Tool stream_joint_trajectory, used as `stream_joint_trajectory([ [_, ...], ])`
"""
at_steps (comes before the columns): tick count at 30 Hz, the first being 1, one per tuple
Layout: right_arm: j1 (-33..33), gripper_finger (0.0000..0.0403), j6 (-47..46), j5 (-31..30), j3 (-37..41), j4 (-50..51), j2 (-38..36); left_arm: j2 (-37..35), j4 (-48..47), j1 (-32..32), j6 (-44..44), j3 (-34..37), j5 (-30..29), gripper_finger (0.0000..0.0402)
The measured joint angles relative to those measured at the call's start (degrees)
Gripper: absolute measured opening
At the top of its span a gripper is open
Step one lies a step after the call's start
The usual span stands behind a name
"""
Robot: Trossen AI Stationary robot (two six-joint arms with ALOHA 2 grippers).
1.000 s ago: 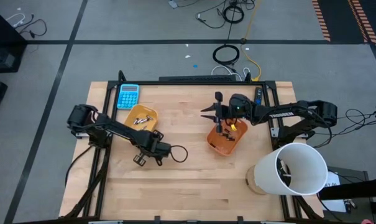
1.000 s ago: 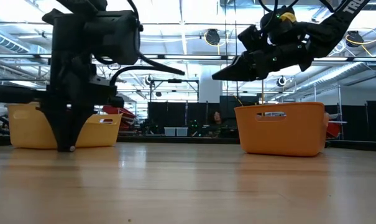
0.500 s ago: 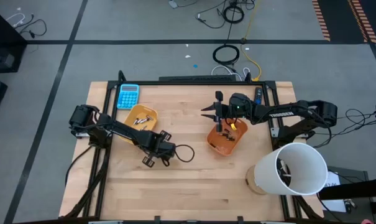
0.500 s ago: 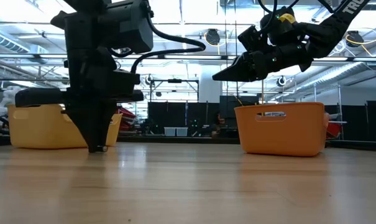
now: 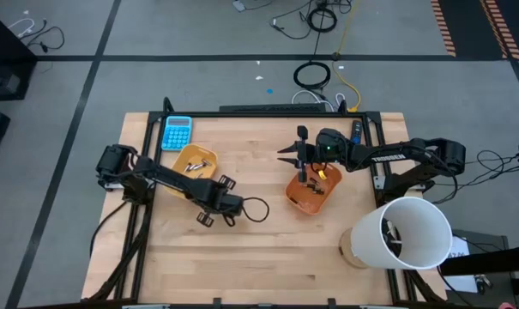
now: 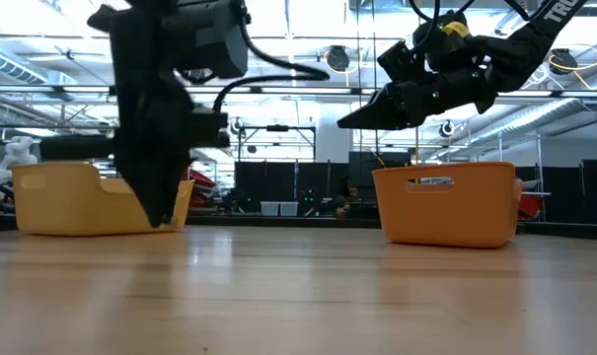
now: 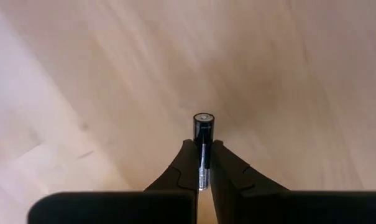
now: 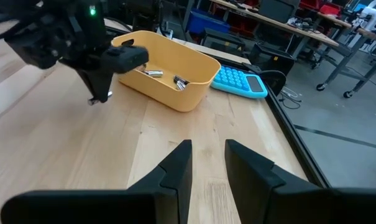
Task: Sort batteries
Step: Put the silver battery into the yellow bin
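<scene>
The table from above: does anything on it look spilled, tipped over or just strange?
Nothing looks spilled. The yellow tray and the orange tray sit upright with batteries inside, and a blue calculator lies flat at the far edge. The left gripper holds one battery above bare wood; the right gripper hangs open by the orange tray.
</scene>
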State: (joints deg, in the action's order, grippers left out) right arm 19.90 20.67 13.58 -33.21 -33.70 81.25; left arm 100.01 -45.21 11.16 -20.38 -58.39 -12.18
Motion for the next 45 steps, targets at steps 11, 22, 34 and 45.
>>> stream_joint_trajectory([
  [11, 0.0, 0.0086, 0.0, 0.0, 0.0, 0.6, 0.0, 0.0, -9.1, -1.9, 2.1, -5.4, -0.1, 0.0020],
  [22, 0.0, 0.0086, 0.1, 0.0, 0.0, 1.1, 0.0, -0.5, -25.8, -5.6, 6.6, -11.7, -3.1, 0.0020],
  [34, 3.2, 0.0086, -0.8, 0.7, 0.0, 4.0, -0.3, -5.8, -25.1, -15.6, 8.8, -5.0, 2.2, 0.0020],
  [45, 6.8, 0.0086, -3.7, 4.8, 0.0, 1.7, -0.4, -20.5, -16.8, -22.7, 15.5, 10.7, 1.4, 0.0058],
])
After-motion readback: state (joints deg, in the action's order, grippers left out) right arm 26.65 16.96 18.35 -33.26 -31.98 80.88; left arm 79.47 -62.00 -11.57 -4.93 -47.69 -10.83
